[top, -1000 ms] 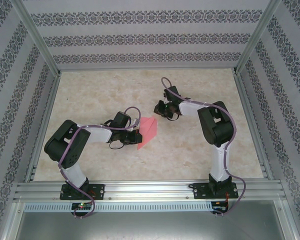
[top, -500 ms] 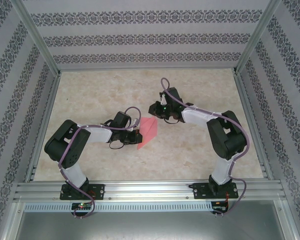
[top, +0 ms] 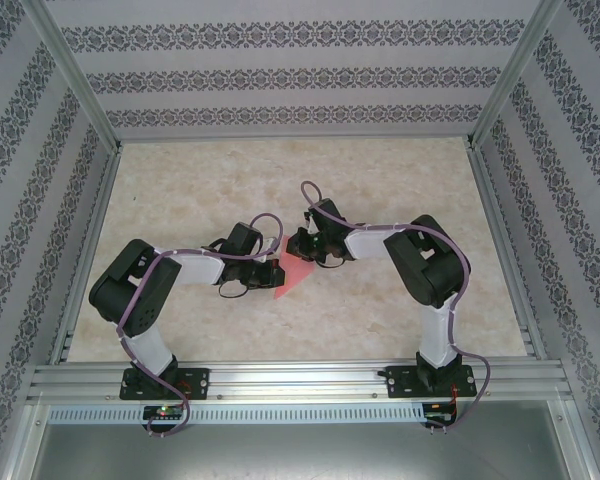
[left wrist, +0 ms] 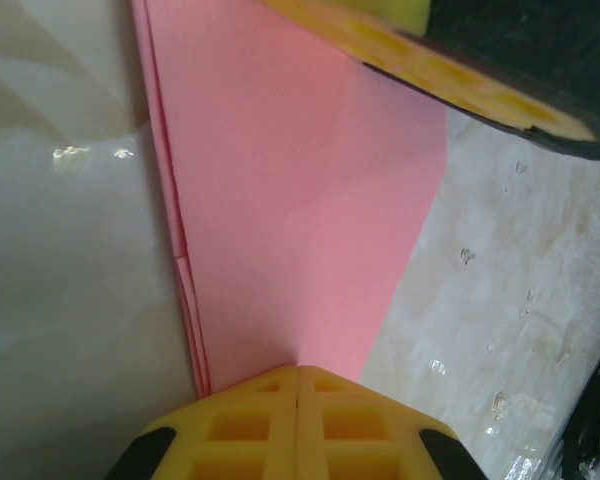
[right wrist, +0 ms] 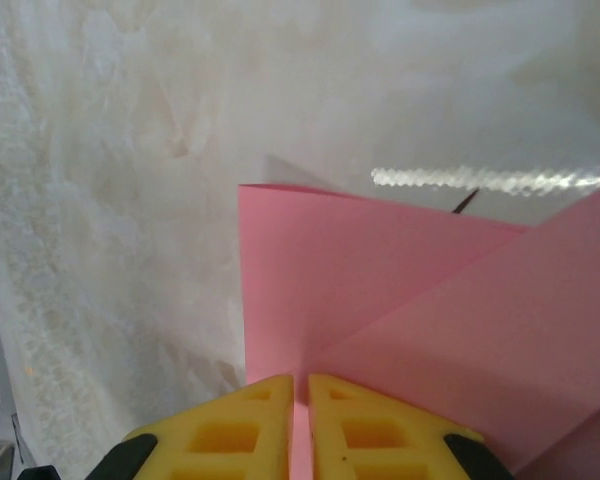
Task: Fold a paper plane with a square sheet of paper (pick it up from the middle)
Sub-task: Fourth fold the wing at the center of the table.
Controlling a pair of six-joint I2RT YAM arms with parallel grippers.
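Observation:
The square sheet of paper [top: 296,276] is a pink folded, pointed shape near the table's middle. My left gripper [top: 270,272] is at its left edge. In the left wrist view its yellow fingers [left wrist: 250,430] are pressed together, and the paper [left wrist: 300,200] runs out from their tips with stacked layers along its left edge. My right gripper [top: 302,248] sits over the paper's far corner. In the right wrist view it [right wrist: 300,385] has only a narrow slit between the fingers, with pink paper [right wrist: 400,300] inside it. One right fingertip [left wrist: 450,85] shows at the top of the left wrist view.
The marbled tabletop [top: 400,170] is boxed in by patterned walls and aluminium posts. A metal rail [top: 300,380] runs along the near edge by both arm bases. Open surface lies behind and to the right of the paper.
The right arm has swung left and toward me, from apart from the paper onto its far corner, and its jaws have drawn in. The left gripper and paper have barely moved.

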